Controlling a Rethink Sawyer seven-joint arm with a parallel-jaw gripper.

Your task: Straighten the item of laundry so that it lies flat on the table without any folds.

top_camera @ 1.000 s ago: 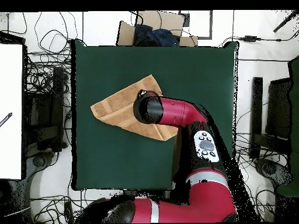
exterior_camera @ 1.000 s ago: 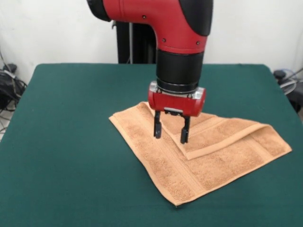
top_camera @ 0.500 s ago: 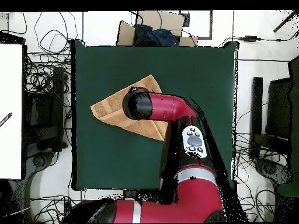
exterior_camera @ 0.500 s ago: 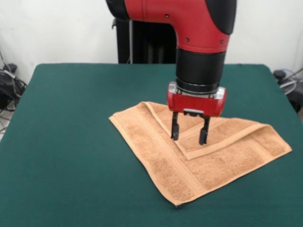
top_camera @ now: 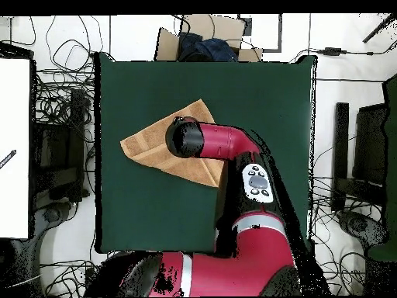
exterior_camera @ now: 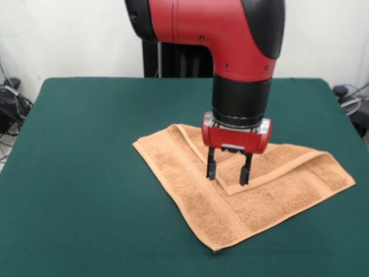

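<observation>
The light orange-tan towel (exterior_camera: 196, 190) lies on the dark green table (exterior_camera: 81, 173), right of the middle in the front view. Its far part is folded over onto the rest, and the folded flap ends in a corner pointing toward the camera. My gripper (exterior_camera: 228, 173) is open and empty, its fingers straddling that flap corner just above the cloth. In the overhead view the towel (top_camera: 147, 147) shows left of the arm's wrist (top_camera: 186, 138), which hides the gripper and the fold.
Cables and black equipment lie off the table's left (exterior_camera: 8, 104) and right (exterior_camera: 351, 98) edges. In the overhead view a cardboard box (top_camera: 205, 39) sits beyond the table's far edge and a white board (top_camera: 14, 147) at the left.
The gripper has moved to the right in the front view and lower, from over the towel's middle to the folded flap's corner. The towel has not moved.
</observation>
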